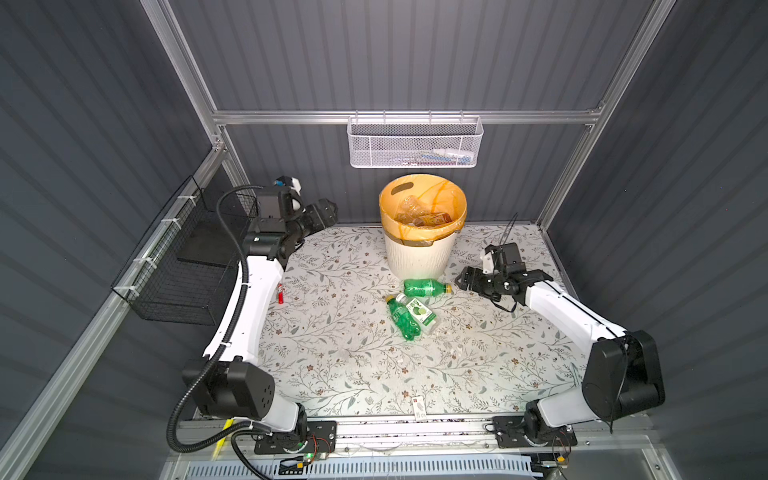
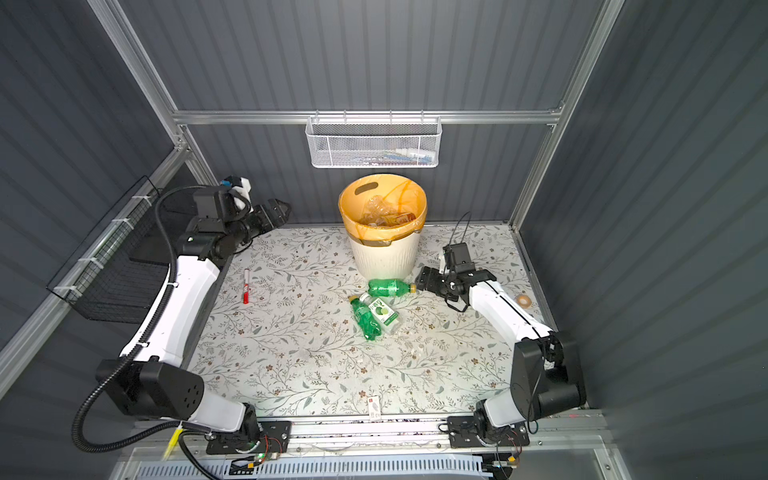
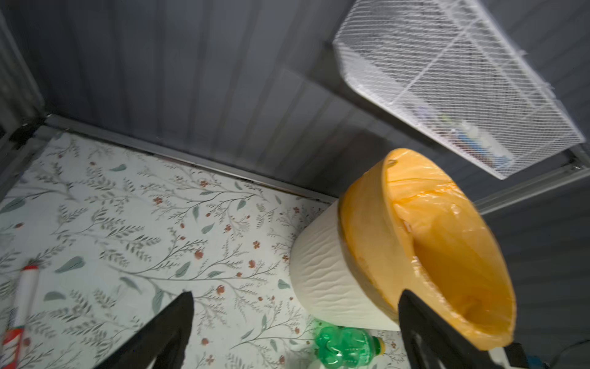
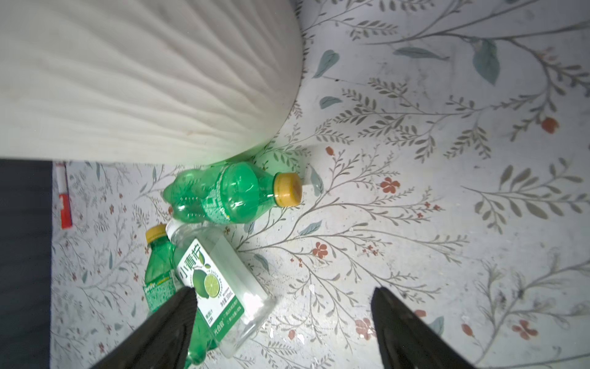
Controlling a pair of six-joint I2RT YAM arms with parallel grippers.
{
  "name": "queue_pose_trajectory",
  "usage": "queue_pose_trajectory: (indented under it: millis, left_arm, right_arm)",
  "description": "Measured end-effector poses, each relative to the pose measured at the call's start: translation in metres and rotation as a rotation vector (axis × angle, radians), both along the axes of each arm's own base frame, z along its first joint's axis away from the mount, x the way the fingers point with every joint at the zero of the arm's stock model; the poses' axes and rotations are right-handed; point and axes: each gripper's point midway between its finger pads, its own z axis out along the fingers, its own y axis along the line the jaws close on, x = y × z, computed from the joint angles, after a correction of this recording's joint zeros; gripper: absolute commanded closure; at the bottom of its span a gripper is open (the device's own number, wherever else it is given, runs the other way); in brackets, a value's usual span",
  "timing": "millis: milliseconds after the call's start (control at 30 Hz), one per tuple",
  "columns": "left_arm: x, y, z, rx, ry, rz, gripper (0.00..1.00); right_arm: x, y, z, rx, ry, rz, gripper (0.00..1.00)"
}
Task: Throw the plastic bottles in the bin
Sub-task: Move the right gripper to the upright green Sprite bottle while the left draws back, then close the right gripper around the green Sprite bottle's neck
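The bin point(image 1: 415, 257), cream with an orange bag, stands at the back middle and holds several clear and amber bottles point(image 1: 419, 216). Three plastic bottles lie in front of it. One green bottle point(image 1: 426, 287) lies against its base. A second green bottle point(image 1: 402, 320) and a clear lime-label bottle point(image 1: 420, 312) lie side by side. My left gripper point(image 1: 328, 209) is raised left of the bin, open and empty; its wrist view shows the bin point(image 3: 319, 281). My right gripper point(image 1: 464, 279) hovers low, just right of the first green bottle point(image 4: 230, 191), open and empty.
A white mesh basket point(image 1: 415, 143) hangs on the back rail above the bin. A black wire basket point(image 1: 187, 266) hangs on the left wall. A red-and-white marker point(image 1: 280, 293) lies by the left arm, a small card point(image 1: 419, 405) at the front edge, a tape roll point(image 2: 524, 300) at the right.
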Motion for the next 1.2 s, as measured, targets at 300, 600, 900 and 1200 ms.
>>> queue_pose_trajectory:
  millis: [300,600,900,1200]
  left_arm:
    - [-0.043,0.034,-0.126,0.051,0.262,0.043,0.00]
    - [-0.061,0.034,-0.154,0.075,0.289,0.025,0.00]
    - [-0.059,0.037,-0.157,0.079,0.276,0.030,0.00]
    - [-0.059,0.038,-0.157,0.078,0.276,0.029,0.00]
  right_arm:
    - [-0.047,0.068,-0.014,-0.108,0.027,0.281,0.16]
    - [-0.053,0.149,-0.032,-0.174,0.032,0.451,0.20]
    - [-0.050,0.183,-0.056,-0.222,0.046,0.505,0.24]
    - [-0.056,0.199,-0.076,-0.269,0.059,0.548,0.30]
